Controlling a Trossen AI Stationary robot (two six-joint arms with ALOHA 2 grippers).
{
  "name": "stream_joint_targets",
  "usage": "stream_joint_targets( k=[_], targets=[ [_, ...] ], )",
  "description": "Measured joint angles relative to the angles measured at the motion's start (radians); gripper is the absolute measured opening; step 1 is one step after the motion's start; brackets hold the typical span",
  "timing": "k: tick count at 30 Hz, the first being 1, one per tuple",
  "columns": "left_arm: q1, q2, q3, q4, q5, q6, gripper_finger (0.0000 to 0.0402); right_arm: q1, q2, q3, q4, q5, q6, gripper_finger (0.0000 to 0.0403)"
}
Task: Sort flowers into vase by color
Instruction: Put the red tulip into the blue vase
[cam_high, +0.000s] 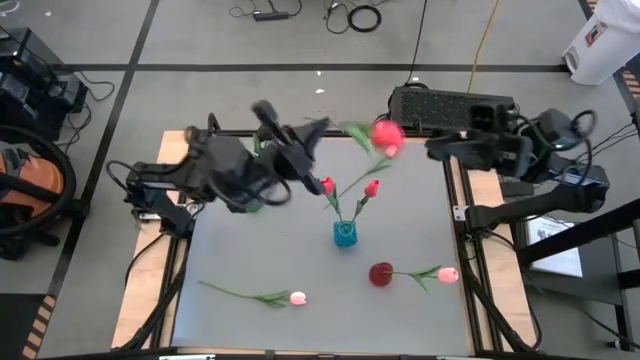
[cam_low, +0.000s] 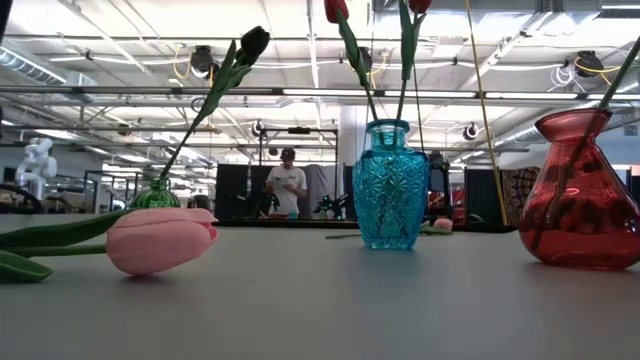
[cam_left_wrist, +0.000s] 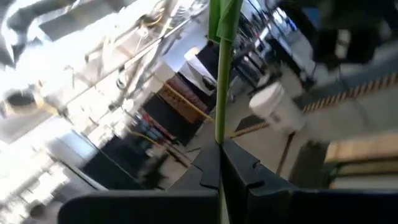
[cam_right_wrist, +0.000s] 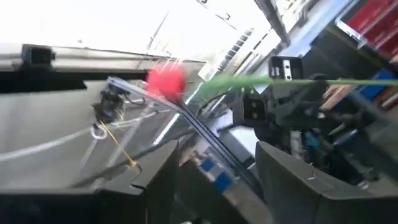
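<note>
Jaws pinching thin green stem (cam_left_wrist: 220, 93)

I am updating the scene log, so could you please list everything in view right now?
Blue patterned glass vase: one, blue, table centre.
Red tulips in vase: two, red, standing in the blue vase.
Red glass vase: one, red, right of the blue vase and nearer the front edge.
Leaning pink tulip: one, pink, stem in the red vase.
Lying pink tulips: two, pink, flat on the table, one front left, one behind the blue vase.
Green glass vase: one, green, below the left arm.
Near-black tulip: one, dark, in the green vase.
Held red tulip: one, red, in the air.
Perforated box: one, black, beyond the far edge.
Person: one, in the room behind.
Left gripper: shut on the held tulip's stem.
Right gripper: open, facing that tulip.
</note>
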Motion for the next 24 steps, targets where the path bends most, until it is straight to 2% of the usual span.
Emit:
stream_joint_targets(
  k=[8, 11, 15, 19, 21, 24],
  targets=[
    [-0.030, -0.076, 0.000, -0.003, 0.005, -0.369, 0.0000, -0.005, -0.099, 0.000, -0.191, 0.051, -0.265, 0.0203],
    [-0.044, -0.086, 0.000, -0.032, 0.052, -0.462, 0.0000, -0.005, -0.122, 0.000, -0.281, 0.056, -0.351, 0.0203],
    [-0.060, -0.084, 0.000, -0.130, 0.115, -0.581, 0.0000, -0.005, -0.138, 0.000, -0.390, 0.080, -0.424, 0.0203],
    [-0.079, -0.081, 0.000, -0.269, 0.118, -0.741, 0.0000, -0.005, -0.145, 0.000, -0.463, 0.080, -0.463, 0.0203],
    [-0.099, -0.079, 0.000, -0.334, 0.088, -0.806, 0.0000, -0.005, -0.147, 0.000, -0.501, 0.080, -0.470, 0.0203],
    [-0.157, -0.079, -0.001, -0.429, -0.085, -0.869, 0.0000, -0.005, -0.148, 0.000, -0.551, 0.081, -0.481, 0.0203]
  ],
)
